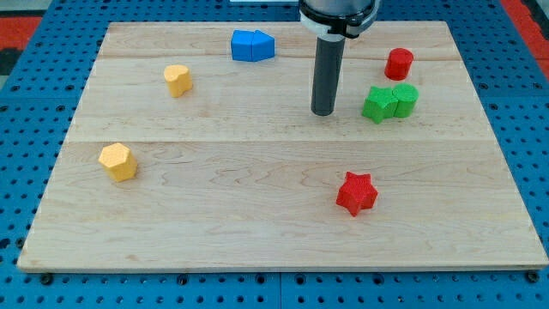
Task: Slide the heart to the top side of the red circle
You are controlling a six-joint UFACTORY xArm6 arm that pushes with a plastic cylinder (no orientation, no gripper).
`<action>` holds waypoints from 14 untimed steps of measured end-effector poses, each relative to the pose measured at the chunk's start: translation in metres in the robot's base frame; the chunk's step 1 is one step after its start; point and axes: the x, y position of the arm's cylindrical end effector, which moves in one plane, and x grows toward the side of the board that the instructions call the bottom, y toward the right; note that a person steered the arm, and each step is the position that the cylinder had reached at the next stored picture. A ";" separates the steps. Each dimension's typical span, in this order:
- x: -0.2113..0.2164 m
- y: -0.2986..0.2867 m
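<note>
The yellow heart [177, 80] lies at the view's upper left on the wooden board [257, 232]. The red circle [399, 63], a short cylinder, stands at the view's upper right. My tip [322, 112] rests on the board between them, well to the right of the heart and down-left of the red circle. It touches no block. The nearest block is a green star [377, 104], just to the tip's right.
A green cylinder [405, 99] touches the green star's right side, just below the red circle. Two blue blocks [252, 45] sit together at the top centre. A yellow hexagon [117, 161] lies at the left and a red star [356, 192] at the lower right.
</note>
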 end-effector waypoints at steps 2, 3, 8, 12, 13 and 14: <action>-0.008 -0.015; -0.025 -0.067; -0.035 -0.261; -0.073 -0.188; -0.074 -0.076; -0.080 -0.008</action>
